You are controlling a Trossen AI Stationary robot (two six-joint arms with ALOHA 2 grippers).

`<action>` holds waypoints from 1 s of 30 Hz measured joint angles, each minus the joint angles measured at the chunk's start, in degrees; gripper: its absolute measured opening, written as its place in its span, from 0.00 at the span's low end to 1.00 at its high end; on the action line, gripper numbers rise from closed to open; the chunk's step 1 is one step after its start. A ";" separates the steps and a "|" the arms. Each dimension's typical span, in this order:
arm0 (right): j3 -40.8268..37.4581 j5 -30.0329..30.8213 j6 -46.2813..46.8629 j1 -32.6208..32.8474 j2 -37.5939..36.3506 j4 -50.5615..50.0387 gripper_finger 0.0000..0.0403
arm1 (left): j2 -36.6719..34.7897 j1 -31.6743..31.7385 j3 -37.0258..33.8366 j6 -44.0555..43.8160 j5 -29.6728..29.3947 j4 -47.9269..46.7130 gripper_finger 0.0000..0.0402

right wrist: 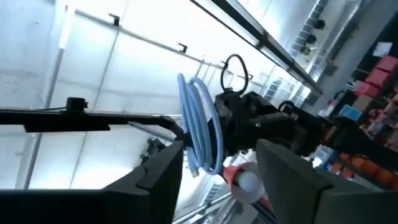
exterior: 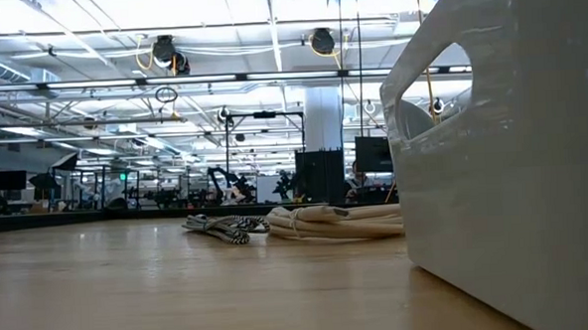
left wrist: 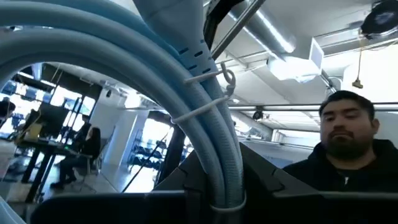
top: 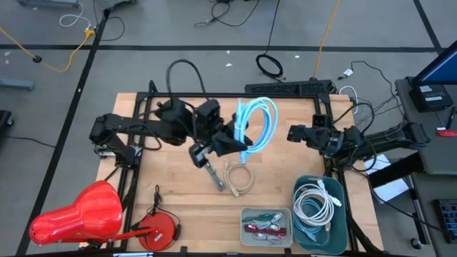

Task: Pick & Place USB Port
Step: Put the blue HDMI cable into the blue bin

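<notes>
My left gripper (top: pixel 241 146) is over the middle of the table, shut on a light blue coiled USB cable (top: pixel 258 125) that is bound with a white twist tie (left wrist: pixel 208 93). The coil fills the left and middle of the left wrist view (left wrist: pixel 124 68). My right gripper (top: pixel 294 133) hovers open at the table's right side and faces the coil (right wrist: pixel 199 130), clear of it. A black-and-white braided cable (top: pixel 213 175) and a beige cable bundle (top: pixel 240 178) lie on the wood below. My left gripper pinches the bundled strands at the coil's lower end (left wrist: pixel 227 186) between its two fingers. The fingers come from the table's left, slanting upward. The coil stands up above them, lifted clear of the table.
A grey tray (top: pixel 246 214) with red and green cables sits at the near edge, next to a teal bin (top: pixel 300 189) of white cables. A red object (top: pixel 78 214) and a red disc (top: pixel 158 228) are near left. A person (left wrist: pixel 348 149) shows beyond the table.
</notes>
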 joint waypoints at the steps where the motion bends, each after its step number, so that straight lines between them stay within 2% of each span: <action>1: -0.34 -0.18 0.24 0.00 0.37 0.65 0.50 | 0.40 0.23 -0.09 -0.60 0.09 0.54 0.13; 8: 2.11 -1.27 1.84 1.71 3.47 -3.89 0.71 | 7.34 1.60 -0.10 -8.92 0.11 15.87 0.13; 15: 6.36 -1.34 -0.06 2.04 5.56 -3.49 0.87 | 13.98 2.36 -0.14 -15.77 -1.25 24.18 0.13; 18: 7.18 -1.42 0.04 2.04 5.89 -3.96 0.90 | 15.38 2.70 -0.12 -17.98 -1.44 27.15 0.13; 24: 7.40 -1.53 1.71 2.04 6.90 -4.54 0.91 | 15.69 3.60 -0.12 -18.58 -1.88 27.05 0.13; 30: 7.40 -1.28 1.79 2.04 6.94 -4.01 0.91 | 15.65 4.55 -0.10 -19.24 -1.47 19.93 0.13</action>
